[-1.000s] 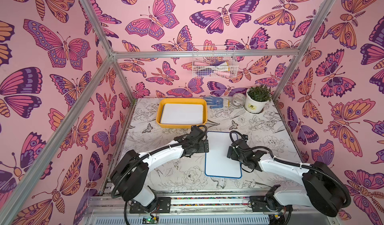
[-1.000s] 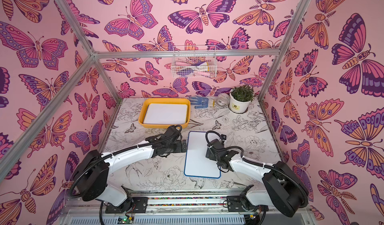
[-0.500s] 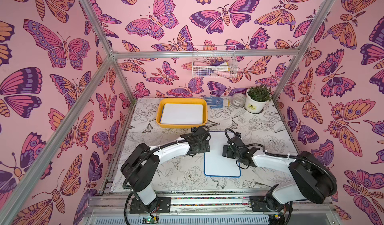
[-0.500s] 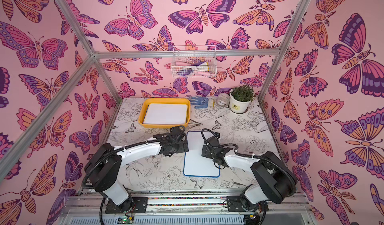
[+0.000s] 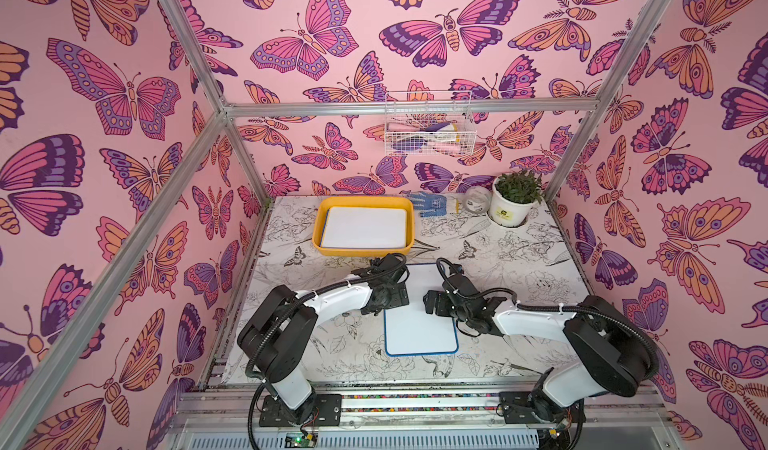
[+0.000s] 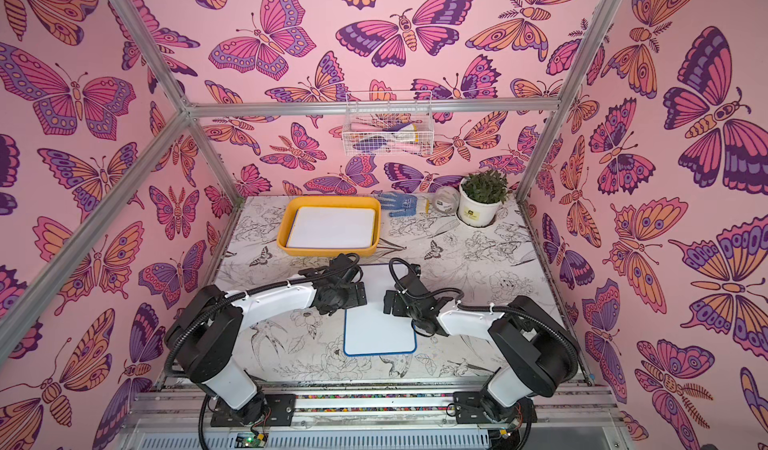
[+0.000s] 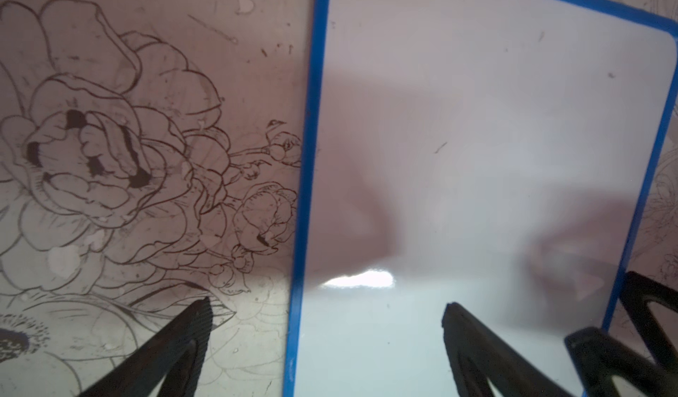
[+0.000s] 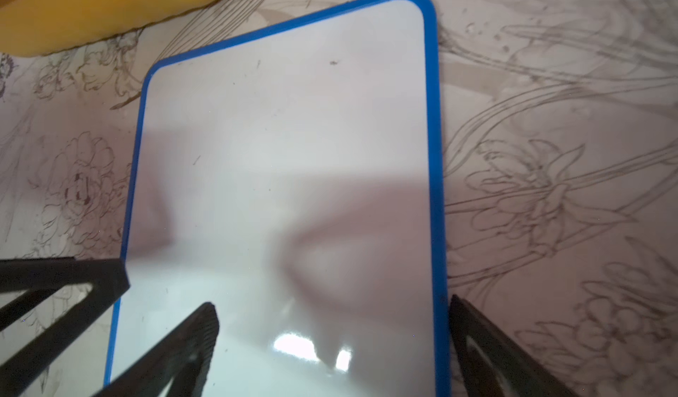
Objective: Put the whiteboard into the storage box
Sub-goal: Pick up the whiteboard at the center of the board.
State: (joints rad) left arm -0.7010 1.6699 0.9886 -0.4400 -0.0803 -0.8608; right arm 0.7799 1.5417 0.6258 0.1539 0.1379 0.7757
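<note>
The whiteboard (image 5: 419,331), a plain white panel with a blue frame and rounded corners, lies flat on the table (image 5: 519,269). It is just on the near side of the storage box (image 5: 363,253), off its right end. The left gripper (image 7: 326,307) and right gripper (image 8: 332,303) hang over it, jaws wide apart, each straddling one long edge and gripping nothing. Since a second ago the whiteboard has slid leftward along the storage box's front.
</note>
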